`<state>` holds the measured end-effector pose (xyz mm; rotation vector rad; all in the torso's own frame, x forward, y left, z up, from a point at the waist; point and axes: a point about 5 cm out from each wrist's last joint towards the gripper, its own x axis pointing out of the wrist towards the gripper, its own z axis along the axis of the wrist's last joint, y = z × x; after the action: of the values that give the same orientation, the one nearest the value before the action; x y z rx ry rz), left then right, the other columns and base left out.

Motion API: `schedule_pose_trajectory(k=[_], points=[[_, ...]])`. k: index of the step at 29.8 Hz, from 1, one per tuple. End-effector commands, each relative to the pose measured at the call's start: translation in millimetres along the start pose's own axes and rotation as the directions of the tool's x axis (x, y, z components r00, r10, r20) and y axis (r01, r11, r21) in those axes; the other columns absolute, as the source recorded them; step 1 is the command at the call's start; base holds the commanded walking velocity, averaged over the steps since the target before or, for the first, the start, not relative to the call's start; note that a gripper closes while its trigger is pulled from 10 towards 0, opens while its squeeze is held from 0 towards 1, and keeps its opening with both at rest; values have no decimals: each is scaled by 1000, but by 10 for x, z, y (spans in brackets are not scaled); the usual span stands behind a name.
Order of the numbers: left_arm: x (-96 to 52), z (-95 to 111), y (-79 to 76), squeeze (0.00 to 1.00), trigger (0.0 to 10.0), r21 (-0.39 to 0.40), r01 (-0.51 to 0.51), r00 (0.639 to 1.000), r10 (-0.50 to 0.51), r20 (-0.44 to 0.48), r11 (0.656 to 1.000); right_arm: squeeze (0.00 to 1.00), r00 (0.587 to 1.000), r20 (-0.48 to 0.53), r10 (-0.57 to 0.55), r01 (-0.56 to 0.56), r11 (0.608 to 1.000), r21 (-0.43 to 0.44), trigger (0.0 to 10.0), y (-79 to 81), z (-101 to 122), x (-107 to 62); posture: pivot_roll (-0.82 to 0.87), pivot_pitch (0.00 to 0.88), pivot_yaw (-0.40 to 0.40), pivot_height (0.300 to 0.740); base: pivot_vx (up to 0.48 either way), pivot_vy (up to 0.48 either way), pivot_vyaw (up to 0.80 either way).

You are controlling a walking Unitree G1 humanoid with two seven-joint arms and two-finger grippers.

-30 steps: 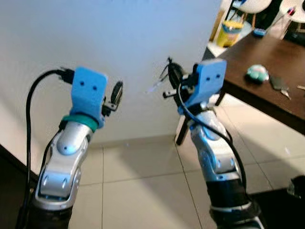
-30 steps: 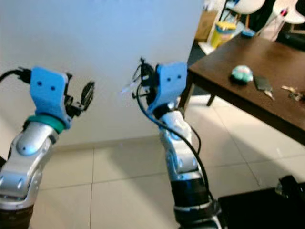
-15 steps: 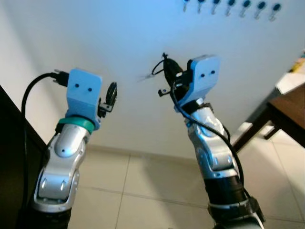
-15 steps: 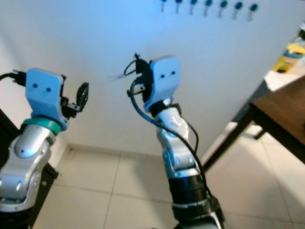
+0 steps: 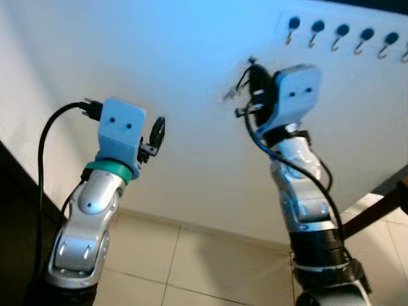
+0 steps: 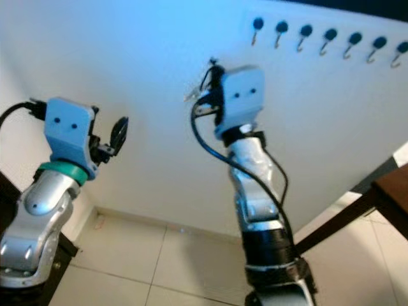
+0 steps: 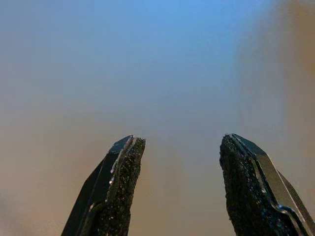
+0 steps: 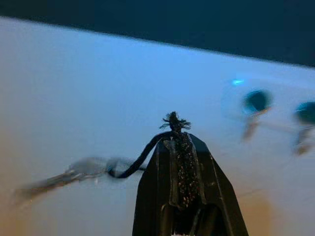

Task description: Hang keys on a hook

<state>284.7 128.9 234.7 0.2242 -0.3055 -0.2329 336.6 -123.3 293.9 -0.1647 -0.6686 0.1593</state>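
Observation:
A row of several dark hooks [image 5: 317,29] is fixed high on the white wall [image 5: 159,57]. My right gripper [image 5: 254,81] is raised below and left of the leftmost hook [image 6: 257,26], shut on a black cord [image 8: 140,157]. Silver keys [image 8: 74,172] dangle from that cord, a little off the wall; the keys [image 5: 229,95] hang left of the gripper. In the right wrist view the shut fingers [image 8: 179,162] point at the wall with two blurred hooks [image 8: 256,104] to one side. My left gripper [image 5: 157,131] is held up lower, open and empty, its fingertips [image 7: 123,162] apart before the bare wall.
A dark table's corner and leg [image 5: 389,201] jut in at the lower right. Dark furniture [image 5: 13,210] stands at the left edge. Pale floor tiles [image 5: 191,268] lie below the wall.
The view has swung up and left: the table has slid out to the right and the hooks now sit lower and larger. My right gripper has risen with the keys, closer to the leftmost hook.

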Motion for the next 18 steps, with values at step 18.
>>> schedule_pose_trajectory(k=[18], points=[[-86, 54, -192, 0, 10000, -47, 152, 988, -151, 24, 987, 0, 999, -20, -51, 50, 998, -33, 10000, -251, -51, 182, -25, 61, 66, 740, 0, 0, 0]])
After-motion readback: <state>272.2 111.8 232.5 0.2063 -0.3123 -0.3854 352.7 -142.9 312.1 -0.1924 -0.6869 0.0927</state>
